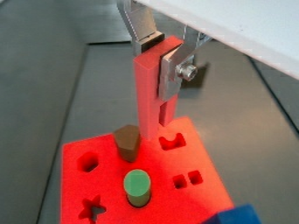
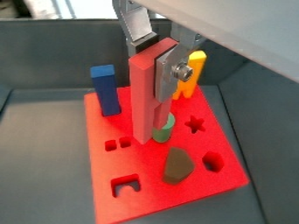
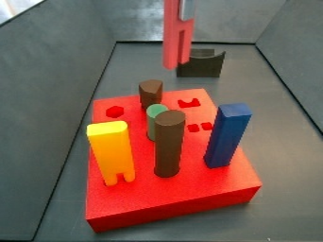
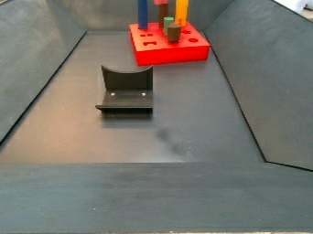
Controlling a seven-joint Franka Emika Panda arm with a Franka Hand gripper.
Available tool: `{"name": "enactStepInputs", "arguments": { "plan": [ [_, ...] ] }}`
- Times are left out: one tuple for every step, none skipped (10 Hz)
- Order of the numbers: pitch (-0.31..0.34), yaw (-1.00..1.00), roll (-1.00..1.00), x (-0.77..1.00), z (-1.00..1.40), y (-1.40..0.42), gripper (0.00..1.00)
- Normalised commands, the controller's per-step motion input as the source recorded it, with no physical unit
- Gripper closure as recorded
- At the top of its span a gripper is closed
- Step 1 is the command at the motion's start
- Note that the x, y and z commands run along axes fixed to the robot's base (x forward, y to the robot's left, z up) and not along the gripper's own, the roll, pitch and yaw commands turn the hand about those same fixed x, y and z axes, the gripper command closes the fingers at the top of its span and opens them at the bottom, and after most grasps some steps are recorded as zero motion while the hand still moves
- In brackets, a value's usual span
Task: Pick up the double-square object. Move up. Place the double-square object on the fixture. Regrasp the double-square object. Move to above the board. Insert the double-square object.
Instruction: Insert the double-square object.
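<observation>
My gripper [image 1: 162,57] is shut on the double-square object [image 1: 152,96], a long red bar that hangs upright from the fingers. It also shows in a wrist view [image 2: 146,101] and in a side view [image 3: 177,33]. Its lower end hangs above the red board [image 1: 87,188], apart from it. The small double-square hole [image 1: 187,180] is open in the board and shows in both wrist views [image 2: 118,143]. In a side view the gripper itself is cut off by the frame's top edge.
The board [image 3: 164,203] carries a blue block [image 3: 229,135], a yellow piece [image 3: 111,151], a green cylinder [image 3: 157,112] and brown pegs [image 3: 168,142]. The dark fixture [image 4: 124,90] stands on the grey floor away from the board [image 4: 184,50]. Grey walls enclose the bin.
</observation>
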Motion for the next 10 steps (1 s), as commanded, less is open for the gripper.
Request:
{"name": "enactStepInputs", "arguments": {
  "plan": [
    [0.000,-0.52,-0.02,0.59,-0.24,-0.09,1.00],
    [0.000,-0.41,-0.03,0.70,-0.23,-0.10,1.00],
    [-0.003,-0.40,-0.03,0.71,-0.23,-0.11,1.00],
    [0.000,-0.57,-0.01,0.50,-0.30,-0.13,1.00],
    [0.000,-1.00,-0.01,0.00,-0.30,-0.07,1.00],
    [0.000,-1.00,-0.01,0.00,-0.31,-0.07,1.00],
    [0.000,-1.00,-0.01,0.00,-0.31,-0.07,1.00],
    [0.000,-0.80,-0.03,0.25,-0.26,-0.10,1.00],
    [0.000,-0.74,-0.03,0.29,-0.25,-0.12,1.00],
    [0.000,-0.73,-0.03,0.29,-0.25,-0.13,1.00]
  ]
}}
